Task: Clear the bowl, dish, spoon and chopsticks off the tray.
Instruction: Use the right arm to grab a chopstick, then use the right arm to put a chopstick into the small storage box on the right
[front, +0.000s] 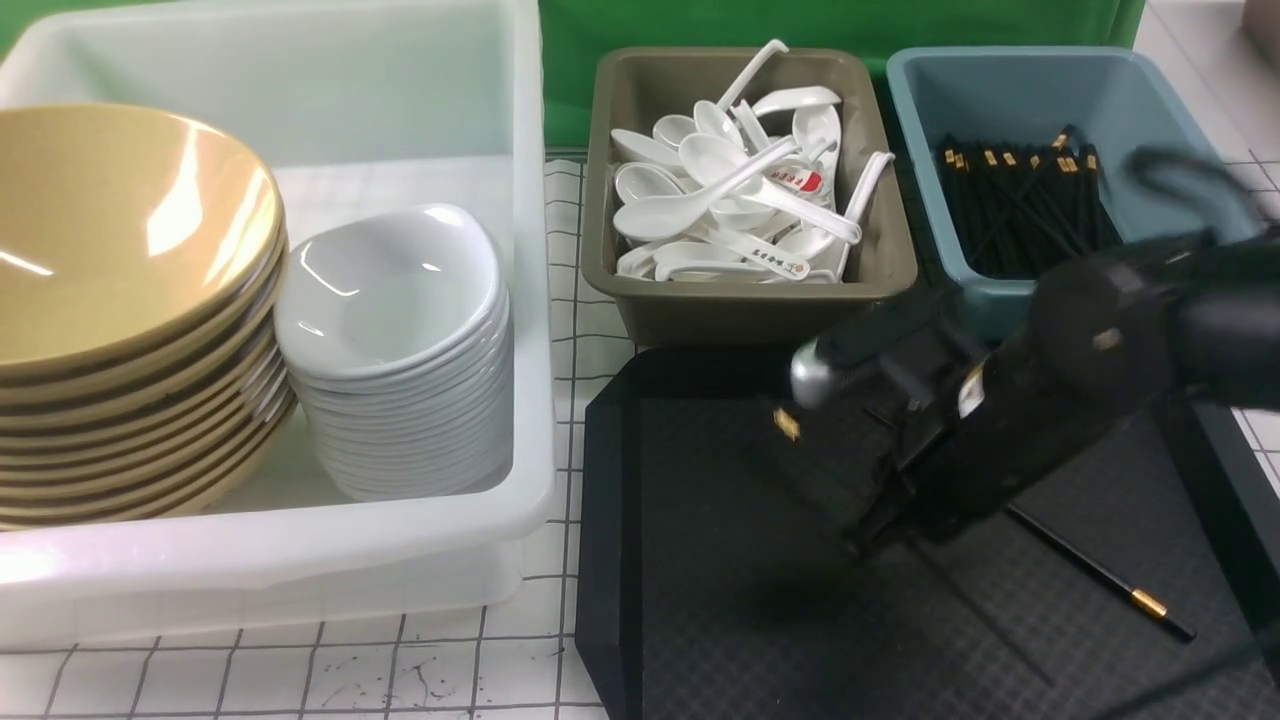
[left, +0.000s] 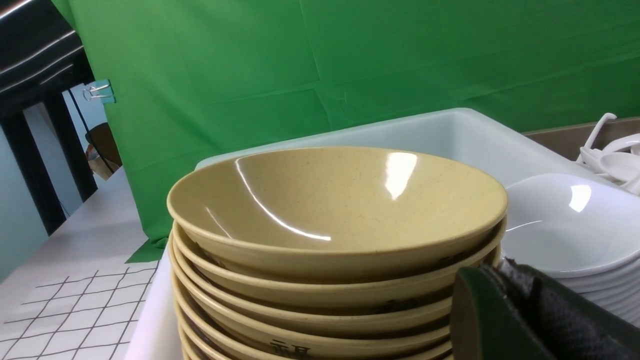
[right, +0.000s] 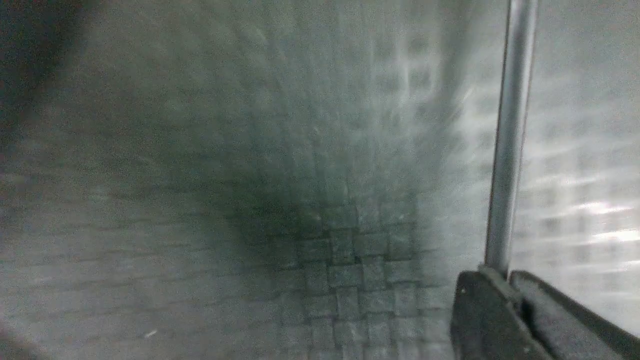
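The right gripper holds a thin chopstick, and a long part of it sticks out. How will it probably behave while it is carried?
The chopstick looks perfectly straight, so it is probably stiff. A long part reaches beyond the right gripper, so it may swing or pivot in the pinch. A bright sheen runs along it, suggesting a smooth surface that could slip out.

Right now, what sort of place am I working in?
Probably a staged canteen dish-sorting station: green backdrop, stacked yellow bowls and white dishes, an olive tub of spoons, a blue tub of chopsticks.
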